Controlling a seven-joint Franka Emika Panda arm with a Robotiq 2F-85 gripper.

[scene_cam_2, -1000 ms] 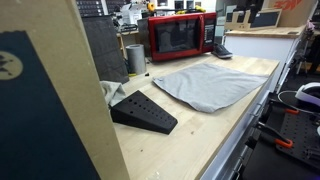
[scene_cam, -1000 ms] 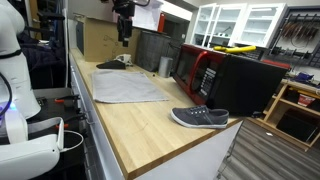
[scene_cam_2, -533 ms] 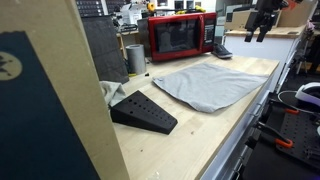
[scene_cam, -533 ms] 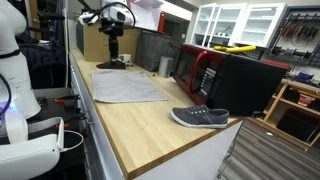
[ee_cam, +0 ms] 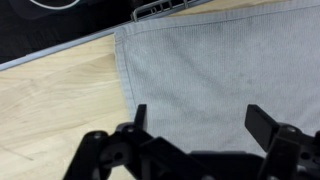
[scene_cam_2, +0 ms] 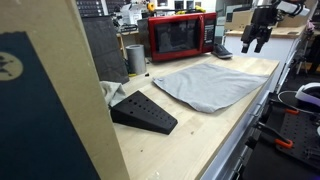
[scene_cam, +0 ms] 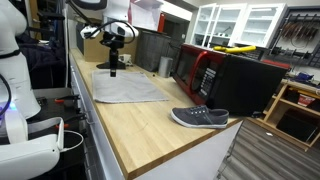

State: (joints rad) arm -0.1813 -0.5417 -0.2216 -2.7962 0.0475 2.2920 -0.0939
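My gripper (scene_cam: 113,69) (scene_cam_2: 250,43) hangs open and empty well above one end of a grey cloth (scene_cam: 130,87) (scene_cam_2: 208,85) that lies flat on the wooden table (scene_cam: 150,130). In the wrist view the two fingers (ee_cam: 200,120) straddle the cloth (ee_cam: 220,60) near its corner, with nothing between them. The fingertips do not touch the cloth.
A grey shoe (scene_cam: 200,118) lies near the table's end. A red microwave (scene_cam: 205,72) (scene_cam_2: 180,35), a metal cup (scene_cam_2: 135,58) and a black wedge-shaped object (scene_cam_2: 143,112) stand along the table. A wire rack edge (ee_cam: 165,8) shows beyond the cloth.
The arm has come down from high above the table to well above the cloth's end. The gripper stays open. The cloth has not moved.
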